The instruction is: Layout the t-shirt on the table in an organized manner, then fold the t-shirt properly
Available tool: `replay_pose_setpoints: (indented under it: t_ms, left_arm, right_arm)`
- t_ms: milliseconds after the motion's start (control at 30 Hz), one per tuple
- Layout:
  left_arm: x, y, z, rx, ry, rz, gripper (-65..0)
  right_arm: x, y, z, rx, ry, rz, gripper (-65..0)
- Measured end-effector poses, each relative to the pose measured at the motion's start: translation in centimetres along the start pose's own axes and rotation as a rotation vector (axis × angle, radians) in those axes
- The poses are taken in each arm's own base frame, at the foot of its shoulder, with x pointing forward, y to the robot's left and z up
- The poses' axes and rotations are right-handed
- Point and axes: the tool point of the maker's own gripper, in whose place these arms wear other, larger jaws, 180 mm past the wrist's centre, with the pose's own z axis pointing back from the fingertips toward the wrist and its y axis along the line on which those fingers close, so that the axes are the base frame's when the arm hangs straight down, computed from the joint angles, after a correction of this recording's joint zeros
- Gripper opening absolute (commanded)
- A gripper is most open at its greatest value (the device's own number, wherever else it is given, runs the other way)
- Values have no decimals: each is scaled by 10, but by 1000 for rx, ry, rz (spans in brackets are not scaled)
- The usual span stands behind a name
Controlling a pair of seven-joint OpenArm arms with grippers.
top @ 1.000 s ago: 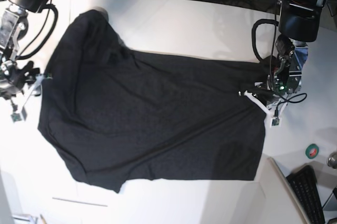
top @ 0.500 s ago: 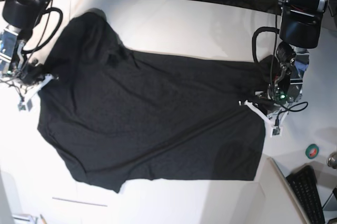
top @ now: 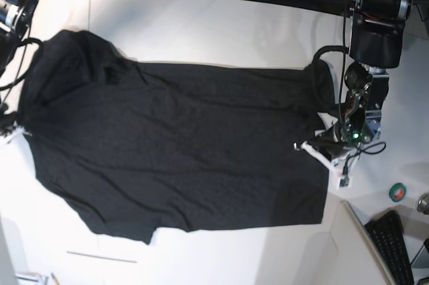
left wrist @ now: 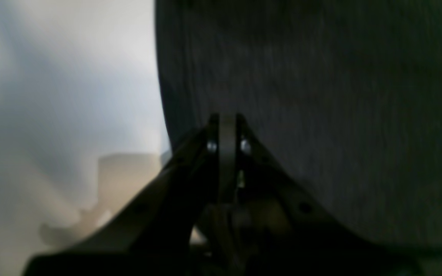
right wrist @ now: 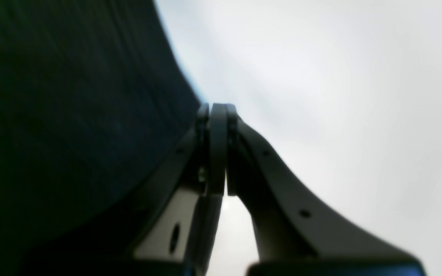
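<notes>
White table (top: 221, 27) carries the t-shirt (top: 181, 151), now dragged leftward and flatter; left hand (top: 320, 143) stays clamped on its edge and right hand (top: 8, 131) has just closed on it again; spreading nears done.

The black t-shirt (top: 181, 151) lies spread, plain side up and lightly wrinkled, on the white table (top: 214, 30).

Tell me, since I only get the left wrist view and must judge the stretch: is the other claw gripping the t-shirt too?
Observer: Yes. In the right wrist view the right claw is shut at the t-shirt edge.
Operator: Is the cloth spread out?
Observer: Mostly. The base view shows it lying wide on the table, with folds bunched at the far corner near the right arm.
Operator: Print side up?
Observer: No print shows; only plain black faces up.
</notes>
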Motion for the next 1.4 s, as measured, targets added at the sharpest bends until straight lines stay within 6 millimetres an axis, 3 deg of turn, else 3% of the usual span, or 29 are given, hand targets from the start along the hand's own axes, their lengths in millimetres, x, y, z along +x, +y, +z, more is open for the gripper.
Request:
replay_pose_setpoints:
  t_ms: [100,133,233,300,367,533,733,1067,1267,1400]
  left_arm:
    - [-22,20,15,28,47,60,-650]
    - [-28,27,20,48,68,75,-606]
    - [-33,37,40,48,99,121,-331]
    - [-33,43,50,31,114,121,-171]
    - [-41,47,54,11,170,104,-99]
    - [-52,35,39,-43,245,76,-174]
    - [-81,30,21,-83,363,64,-194]
    - [-80,33,21,-79,361,76,-196]
    - [-71,27,35,-87,334,24,-196]
    - [-64,38,40,-69,333,0,-196]
  right_arm:
    - [5,8,22,-26,-28,56,-650]
    - [-4,17,27,-17,-19,63,-650]
    - [-31,49,36,32,17,70,-650]
    - [-36,63,37,59,21,115,-650]
    - [-34,71,36,75,20,194,-650]
    - [-48,107,36,146,42,249,-650]
    - [-47,107,36,145,39,239,-650]
    - [-48,107,36,144,40,238,-650]
    - [-48,108,36,146,40,241,-650]
    - [-48,108,36,146,40,241,-650]
